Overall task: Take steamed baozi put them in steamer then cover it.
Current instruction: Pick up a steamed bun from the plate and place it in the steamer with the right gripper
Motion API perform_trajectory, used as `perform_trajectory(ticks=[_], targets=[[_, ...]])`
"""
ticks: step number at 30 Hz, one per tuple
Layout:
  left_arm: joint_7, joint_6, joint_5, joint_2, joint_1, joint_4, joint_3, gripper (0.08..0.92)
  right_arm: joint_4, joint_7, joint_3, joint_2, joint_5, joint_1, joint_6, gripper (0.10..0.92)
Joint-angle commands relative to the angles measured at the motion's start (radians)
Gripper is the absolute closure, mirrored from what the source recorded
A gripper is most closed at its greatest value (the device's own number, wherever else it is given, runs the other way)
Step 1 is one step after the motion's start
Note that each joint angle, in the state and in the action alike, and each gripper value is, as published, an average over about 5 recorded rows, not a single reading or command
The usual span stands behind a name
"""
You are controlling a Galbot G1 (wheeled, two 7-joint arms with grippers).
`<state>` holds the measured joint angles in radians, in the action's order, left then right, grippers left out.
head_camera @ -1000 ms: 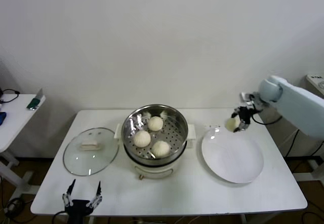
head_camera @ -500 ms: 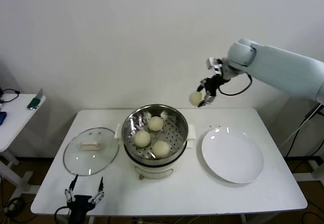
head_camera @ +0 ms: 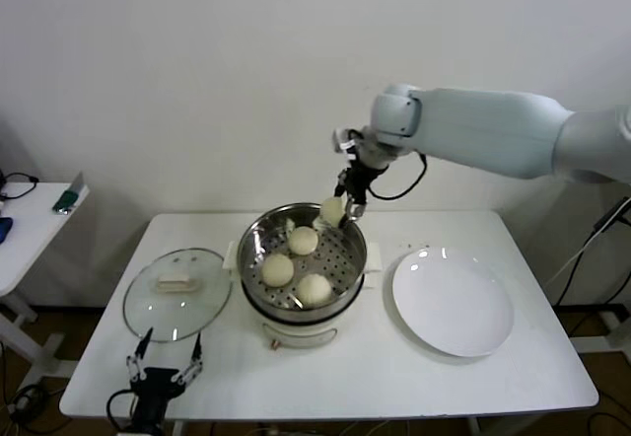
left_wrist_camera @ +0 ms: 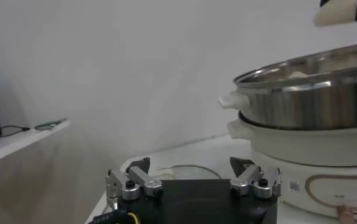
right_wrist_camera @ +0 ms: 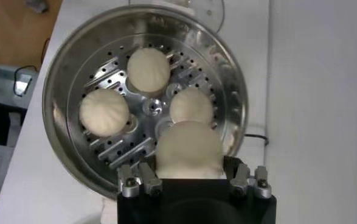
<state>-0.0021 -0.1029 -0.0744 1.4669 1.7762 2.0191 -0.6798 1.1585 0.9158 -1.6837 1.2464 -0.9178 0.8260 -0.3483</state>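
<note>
The steamer (head_camera: 254, 234) stands mid-table with three steamed baozi (head_camera: 303, 240) on its perforated floor. My right gripper (head_camera: 340, 209) hangs over the steamer's back right rim, shut on a fourth baozi (head_camera: 332, 211). The right wrist view looks straight down: the held baozi (right_wrist_camera: 189, 149) sits between the jaws of that gripper (right_wrist_camera: 189, 160), above the basket (right_wrist_camera: 62, 79) and its three buns. The cover (head_camera: 177, 293), a glass lid with a cream handle, lies flat left of the steamer. My left gripper (head_camera: 163, 372) waits open at the front left table edge, also seen low (left_wrist_camera: 190, 164).
A flat white plate (head_camera: 454, 303) lies bare right of the steamer. The steamer's white pot base (left_wrist_camera: 312, 146) rises to the right of the left gripper. A small side table (head_camera: 39, 219) stands off to the far left. A wall runs behind the table.
My right arm has swung left with the baozi, from above the plate, up and across, to over the steamer's back rim. The left gripper has barely shifted.
</note>
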Motion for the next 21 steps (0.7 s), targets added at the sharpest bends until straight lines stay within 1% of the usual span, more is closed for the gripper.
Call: perform_trajectory(ticks=[1, 21], targets=[[0.002, 0.0, 0.02, -0.009, -0.006, -0.005, -0.005, 0.177, 0.033, -0.071, -0.087, 0.081, -0.048, -0.052, -0.042, 0.321], [0.004, 0.023, 0.009, -0.011, -0.029, -0.004, -0.005, 0.177, -0.047, -0.069, -0.046, 0.076, 0.045, -0.171, -0.031, 0.317]])
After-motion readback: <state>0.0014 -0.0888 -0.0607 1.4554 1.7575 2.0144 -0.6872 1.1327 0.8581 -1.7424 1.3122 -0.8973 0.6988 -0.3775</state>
